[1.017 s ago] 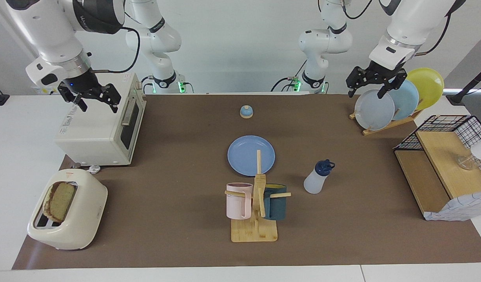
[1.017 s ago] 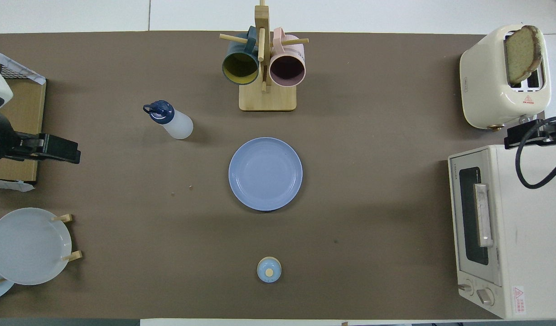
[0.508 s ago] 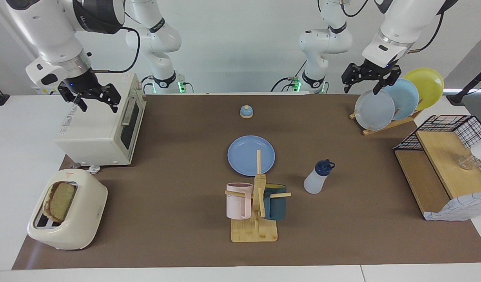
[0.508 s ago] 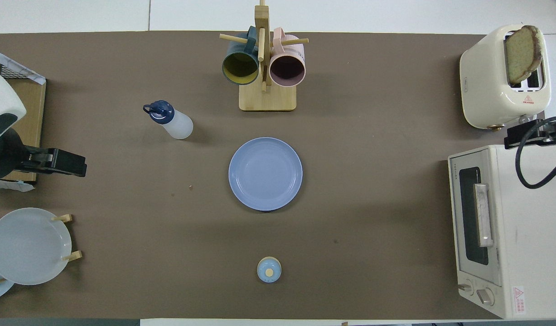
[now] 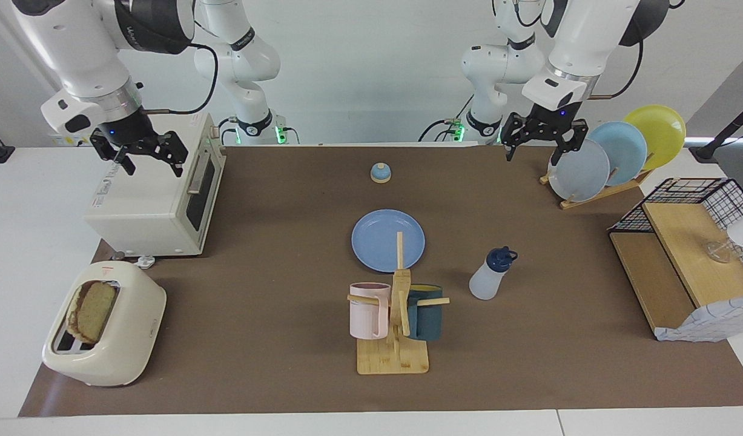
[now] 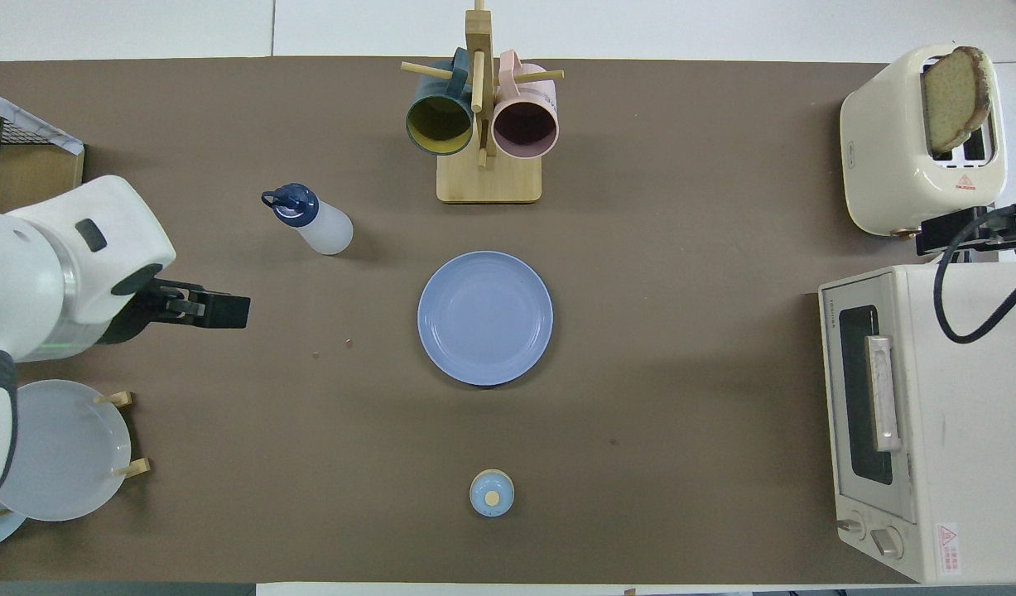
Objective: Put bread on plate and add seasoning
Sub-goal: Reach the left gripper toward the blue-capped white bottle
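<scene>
Bread [image 5: 91, 312] in toaster [image 5: 120, 357]; plate [image 5: 388, 240] bare.
Left gripper [image 5: 544, 145] and right gripper [image 5: 148, 158] both raised, jaws wide, holding nothing.

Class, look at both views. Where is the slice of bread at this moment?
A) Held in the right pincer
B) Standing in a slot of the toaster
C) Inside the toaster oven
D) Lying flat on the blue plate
B: the bread stands upright in the toaster, while the plate is bare.

Facing and overhead, perhaps equally high.
</scene>
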